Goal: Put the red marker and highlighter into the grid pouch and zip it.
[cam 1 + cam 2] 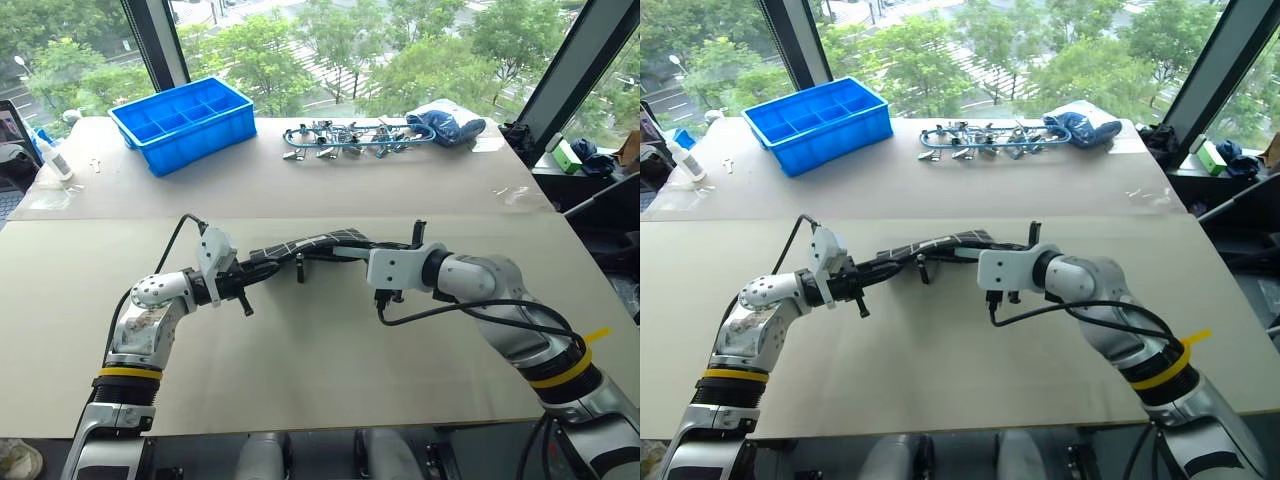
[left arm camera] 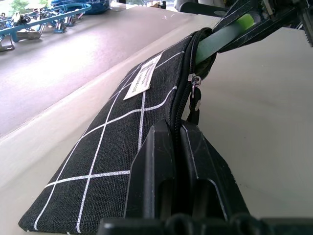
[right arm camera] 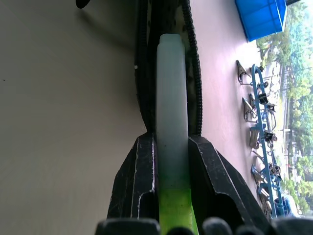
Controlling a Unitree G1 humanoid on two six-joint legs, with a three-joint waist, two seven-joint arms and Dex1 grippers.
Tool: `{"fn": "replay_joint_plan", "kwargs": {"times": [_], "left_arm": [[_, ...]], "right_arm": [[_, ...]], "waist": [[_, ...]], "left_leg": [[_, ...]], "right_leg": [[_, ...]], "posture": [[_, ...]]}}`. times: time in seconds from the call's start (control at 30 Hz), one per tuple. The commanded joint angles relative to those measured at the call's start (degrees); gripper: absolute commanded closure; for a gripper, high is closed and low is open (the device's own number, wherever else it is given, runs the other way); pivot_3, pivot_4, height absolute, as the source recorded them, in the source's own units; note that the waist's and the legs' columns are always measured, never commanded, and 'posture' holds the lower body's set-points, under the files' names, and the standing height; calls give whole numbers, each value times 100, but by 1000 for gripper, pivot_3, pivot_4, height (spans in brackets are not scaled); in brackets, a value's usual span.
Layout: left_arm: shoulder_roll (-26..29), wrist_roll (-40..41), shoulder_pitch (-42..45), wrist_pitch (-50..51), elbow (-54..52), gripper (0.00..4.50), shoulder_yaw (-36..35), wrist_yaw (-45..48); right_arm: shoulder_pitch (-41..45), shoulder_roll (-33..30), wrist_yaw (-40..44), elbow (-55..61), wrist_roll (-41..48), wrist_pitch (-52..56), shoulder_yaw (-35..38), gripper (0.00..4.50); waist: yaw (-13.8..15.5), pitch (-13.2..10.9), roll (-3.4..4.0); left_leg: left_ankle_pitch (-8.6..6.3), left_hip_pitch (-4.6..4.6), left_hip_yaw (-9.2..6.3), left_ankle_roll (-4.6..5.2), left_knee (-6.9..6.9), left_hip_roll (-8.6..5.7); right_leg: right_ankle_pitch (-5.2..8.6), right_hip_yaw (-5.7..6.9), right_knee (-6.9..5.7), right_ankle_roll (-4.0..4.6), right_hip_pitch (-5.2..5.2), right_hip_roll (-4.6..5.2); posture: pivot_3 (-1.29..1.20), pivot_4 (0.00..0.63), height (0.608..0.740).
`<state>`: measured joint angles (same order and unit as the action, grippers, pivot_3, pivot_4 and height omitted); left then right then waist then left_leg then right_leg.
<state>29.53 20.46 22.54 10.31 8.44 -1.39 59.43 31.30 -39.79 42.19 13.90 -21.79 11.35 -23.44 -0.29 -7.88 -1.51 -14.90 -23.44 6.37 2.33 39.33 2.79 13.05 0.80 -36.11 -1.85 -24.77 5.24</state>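
The grid pouch (image 1: 312,243), black fabric with white lines and a white label, hangs just above the table between both arms. My left gripper (image 2: 177,131) is shut on the pouch's near end along the zipper edge. The zipper is open at the far end, with the pull (image 2: 195,81) dangling. My right gripper (image 3: 172,143) is shut on the highlighter (image 3: 172,107). The highlighter's pale end points into the pouch's open mouth (image 2: 201,49), between the zipper rows, and its lime-green half sits between the fingers. The red marker is hidden.
A blue compartment tray (image 1: 183,121) stands at the back left of the table. A row of metal clips (image 1: 345,138) and a blue-and-white cloth (image 1: 446,122) lie at the back. A white bottle (image 1: 52,156) stands at the far left edge.
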Motion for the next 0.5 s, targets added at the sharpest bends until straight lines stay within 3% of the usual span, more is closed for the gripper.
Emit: {"fn": "replay_joint_plan", "kwargs": {"times": [0.03, 0.5], "left_arm": [[-2, 105, 151, -39, -74, 4500, -68, 36], [-38, 96, 220, -52, -15, 4500, -10, 123]], "right_arm": [[164, 10, -87, 3, -210, -293, 129, 4064], [1055, 1120, -359, -1315, -967, -1487, -678, 4064]], "waist": [[2, 0, 0], [-37, 0, 0]], "left_leg": [[0, 0, 0, 0, 0, 0], [16, 1, 4, -27, 0, 1]], "right_leg": [[0, 0, 0, 0, 0, 1], [0, -1, -2, 1, 0, -2]], "posture": [[0, 150, 740], [0, 150, 740]]}}
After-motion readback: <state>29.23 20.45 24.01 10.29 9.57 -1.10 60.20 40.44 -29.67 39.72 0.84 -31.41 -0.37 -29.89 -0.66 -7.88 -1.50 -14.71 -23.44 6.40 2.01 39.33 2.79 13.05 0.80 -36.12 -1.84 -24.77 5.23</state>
